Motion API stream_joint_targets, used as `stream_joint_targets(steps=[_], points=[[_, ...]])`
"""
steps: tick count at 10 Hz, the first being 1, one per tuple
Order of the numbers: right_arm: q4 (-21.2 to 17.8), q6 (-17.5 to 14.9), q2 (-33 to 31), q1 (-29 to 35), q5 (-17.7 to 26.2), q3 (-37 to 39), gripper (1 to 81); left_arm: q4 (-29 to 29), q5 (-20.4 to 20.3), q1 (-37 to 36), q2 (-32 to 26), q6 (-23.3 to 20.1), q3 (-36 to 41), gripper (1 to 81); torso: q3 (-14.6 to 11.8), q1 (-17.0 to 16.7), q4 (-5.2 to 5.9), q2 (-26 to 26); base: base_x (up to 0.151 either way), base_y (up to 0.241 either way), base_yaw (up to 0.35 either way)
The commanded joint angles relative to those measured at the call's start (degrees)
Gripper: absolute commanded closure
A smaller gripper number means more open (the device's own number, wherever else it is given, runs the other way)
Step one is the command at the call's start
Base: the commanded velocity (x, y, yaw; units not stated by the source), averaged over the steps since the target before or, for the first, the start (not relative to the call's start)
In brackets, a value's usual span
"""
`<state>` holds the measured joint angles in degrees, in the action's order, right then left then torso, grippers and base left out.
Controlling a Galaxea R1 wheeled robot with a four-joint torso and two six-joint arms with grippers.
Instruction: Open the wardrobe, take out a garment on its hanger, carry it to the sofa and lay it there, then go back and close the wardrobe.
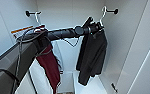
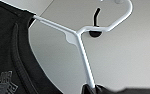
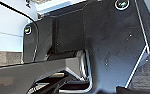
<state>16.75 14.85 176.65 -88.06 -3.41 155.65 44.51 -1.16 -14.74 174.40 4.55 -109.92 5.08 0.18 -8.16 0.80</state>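
So the wardrobe (image 1: pixel 131 37) is standing open and the head view looks straight into its white inside. The left arm comes in from the left and reaches all the way across to the black garment (image 1: pixel 92 57), which hangs on the right side from its white hanger (image 1: pixel 102 13). The hanger's hook is just off a dark peg (image 1: pixel 113 11) on the right side wall. The left hand (image 1: pixel 97 27) is up at the collar of the garment, right under the hook, pressed in against the fabric. Can't tell if it's open or closed on anything, the dark hand just blends into the dark cloth.

The left wrist view is super close: the hanger (image 2: pixel 78 42) with its curved hook in front of the peg (image 2: pixel 96 32), 1 white arm running into the black garment (image 2: pixel 8 50), the other heading down into more dark cloth. There's some pale print on the fabric low down, unreadable.

On the left side of the wardrobe a dark red garment (image 1: pixel 49 67) hangs lower, partly behind the arm, with another dark peg (image 1: pixel 28 13) and a second white hanger (image 1: pixel 37 18) above it.

The right wrist view is mostly the robot's own dark plate, so can't tell the right hand's state either.
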Motion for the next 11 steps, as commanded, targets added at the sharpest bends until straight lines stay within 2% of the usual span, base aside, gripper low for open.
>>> stream_joint_targets(steps=[1,4,9,11], points=[[-0.14,0.09,0.3,2.49,2.8,-0.45,1.0,-2.32,0.1,-10.53,3.94,-1.38,-1.71,81.1,0.0,0.0,0.0,0.0,0.0,0.0,0.0],[0.04,-0.26,0.3,2.49,2.8,-0.62,1.0,-2.41,0.19,-8.25,3.86,-1.38,1.81,81.1,0.0,0.0,0.0,0.0,0.0,0.0,0.0],[0.04,-0.43,0.3,2.49,2.62,-0.62,1.0,-2.41,-0.16,-7.01,3.42,-1.38,2.43,81.1,0.0,0.0,0.0,0.0,0.0,0.0,0.0],[0.04,-0.52,0.3,2.49,2.01,-0.62,1.0,-2.32,0.01,-7.01,3.24,-1.38,2.52,81.1,0.0,0.02,0.0,-0.02,-0.072,0.0,0.0]])
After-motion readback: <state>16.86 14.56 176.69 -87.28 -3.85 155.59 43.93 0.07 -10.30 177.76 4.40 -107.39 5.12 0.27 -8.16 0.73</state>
